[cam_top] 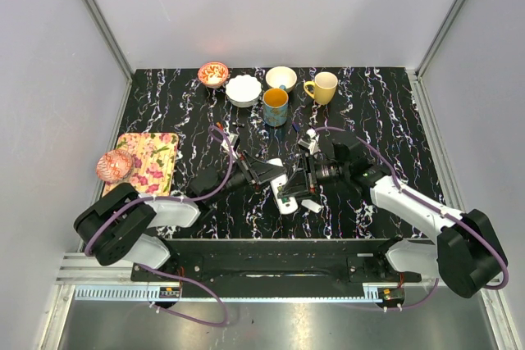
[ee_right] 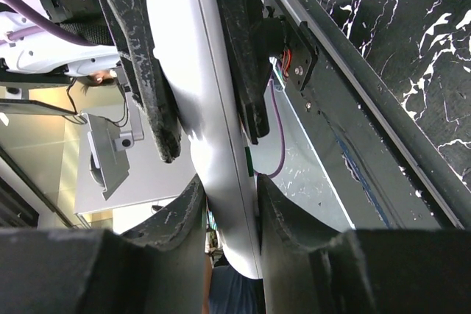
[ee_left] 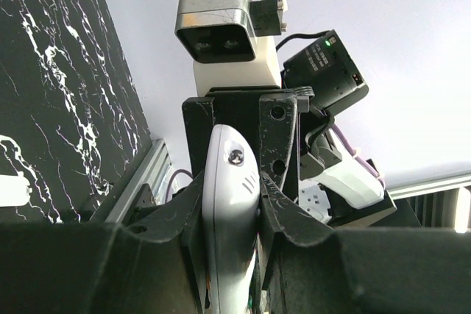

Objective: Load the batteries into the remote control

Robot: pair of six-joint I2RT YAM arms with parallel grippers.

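The remote control (cam_top: pixel 285 188) is a slim white bar held off the table between the two arms. My left gripper (cam_top: pixel 269 173) is shut on one end of it. In the left wrist view the white body (ee_left: pixel 229 218) is wedged between the left gripper (ee_left: pixel 230 189) fingers, a screw showing near its tip. My right gripper (cam_top: pixel 299 179) is shut on the other end. In the right wrist view the bar (ee_right: pixel 210 145) runs up from the right gripper (ee_right: pixel 228 185) to the opposite fingers (ee_right: pixel 151 79). I cannot make out the batteries in any view.
A small white chip (cam_top: pixel 312 205) lies just right of the remote. At the back stand a patterned bowl (cam_top: pixel 213 74), two white bowls (cam_top: pixel 243 90), a blue mug (cam_top: pixel 276 107) and a yellow mug (cam_top: pixel 323 87). A floral mat (cam_top: pixel 152 160) lies at the left.
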